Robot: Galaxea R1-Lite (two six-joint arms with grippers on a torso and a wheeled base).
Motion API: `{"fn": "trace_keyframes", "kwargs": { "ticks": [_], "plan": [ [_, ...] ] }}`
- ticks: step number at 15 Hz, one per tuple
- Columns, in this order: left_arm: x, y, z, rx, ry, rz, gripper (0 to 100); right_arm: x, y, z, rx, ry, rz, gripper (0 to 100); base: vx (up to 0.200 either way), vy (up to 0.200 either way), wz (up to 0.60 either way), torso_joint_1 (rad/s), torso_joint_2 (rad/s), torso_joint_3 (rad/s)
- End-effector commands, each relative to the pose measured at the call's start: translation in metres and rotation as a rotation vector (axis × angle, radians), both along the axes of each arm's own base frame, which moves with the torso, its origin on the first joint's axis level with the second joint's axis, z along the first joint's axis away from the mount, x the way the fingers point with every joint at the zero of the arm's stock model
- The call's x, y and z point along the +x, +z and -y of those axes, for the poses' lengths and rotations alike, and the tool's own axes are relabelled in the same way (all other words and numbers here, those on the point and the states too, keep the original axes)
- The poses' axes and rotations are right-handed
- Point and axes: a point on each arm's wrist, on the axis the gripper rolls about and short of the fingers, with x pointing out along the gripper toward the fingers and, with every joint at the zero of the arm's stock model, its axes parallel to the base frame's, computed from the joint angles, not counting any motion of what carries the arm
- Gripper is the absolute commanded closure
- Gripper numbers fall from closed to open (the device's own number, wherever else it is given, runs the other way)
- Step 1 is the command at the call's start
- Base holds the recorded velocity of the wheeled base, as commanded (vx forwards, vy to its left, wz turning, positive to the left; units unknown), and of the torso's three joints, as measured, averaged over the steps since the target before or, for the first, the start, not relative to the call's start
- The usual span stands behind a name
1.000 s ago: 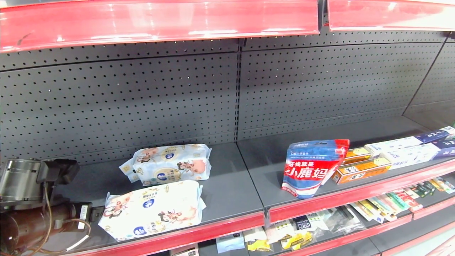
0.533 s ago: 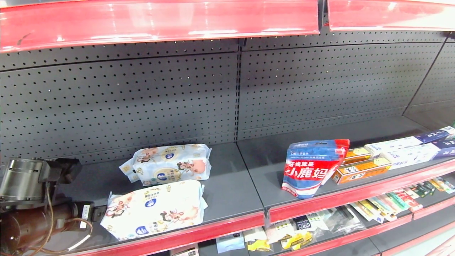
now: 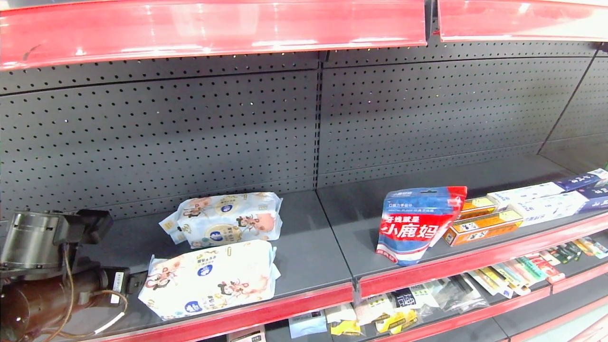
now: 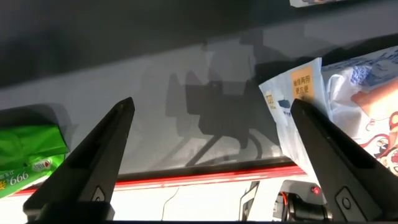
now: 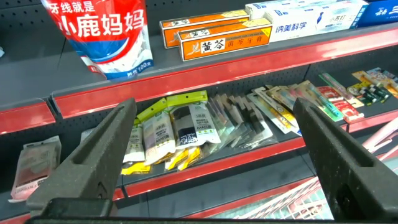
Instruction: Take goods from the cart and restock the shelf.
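Two white tissue packs with cartoon prints lie on the grey shelf (image 3: pixel 311 247): one at the front (image 3: pixel 211 278) and one behind it (image 3: pixel 228 218). My left gripper (image 3: pixel 126 281) sits low on the shelf at the front pack's left end. In the left wrist view that gripper (image 4: pixel 211 106) is open, with nothing between its fingers, and one finger (image 4: pixel 329 155) lies against the pack's end seam (image 4: pixel 301 106). My right gripper (image 5: pixel 212 102) is open and empty, facing the shelf fronts below a blue and red pouch (image 5: pixel 102 34).
The pouch (image 3: pixel 415 223) stands on the right shelf bay beside orange boxes (image 3: pixel 482 223) and white and blue boxes (image 3: pixel 541 202). A green pack (image 4: pixel 28 155) lies beside the left gripper. Small hanging goods (image 5: pixel 186 130) fill the shelf below. A red rail (image 3: pixel 266 311) edges the shelf.
The left arm has slid a little to the right along the shelf, and the front tissue pack has shifted right with it. The other goods have stayed put.
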Motion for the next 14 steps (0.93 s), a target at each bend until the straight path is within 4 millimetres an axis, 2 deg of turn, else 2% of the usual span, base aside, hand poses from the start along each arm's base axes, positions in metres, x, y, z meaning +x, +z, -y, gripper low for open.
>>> {"fn": "trace_keyframes", "kwargs": {
  "ticks": [1, 14],
  "plan": [
    [-0.0019, 0.0002, -0.0005, 0.0, 0.002, 0.002, 0, 0.0001, 0.0, 0.0, 0.001, 0.001, -0.001, 0, 0.0, 0.0, 0.0, 0.0, 0.0, 0.0],
    [-0.004, -0.0016, 0.0026, 0.0, -0.013, -0.005, 0, 0.0001, 0.0, 0.0, 0.0, 0.001, -0.001, 0, 0.0, 0.0, 0.0, 0.0, 0.0, 0.0]
  ]
}}
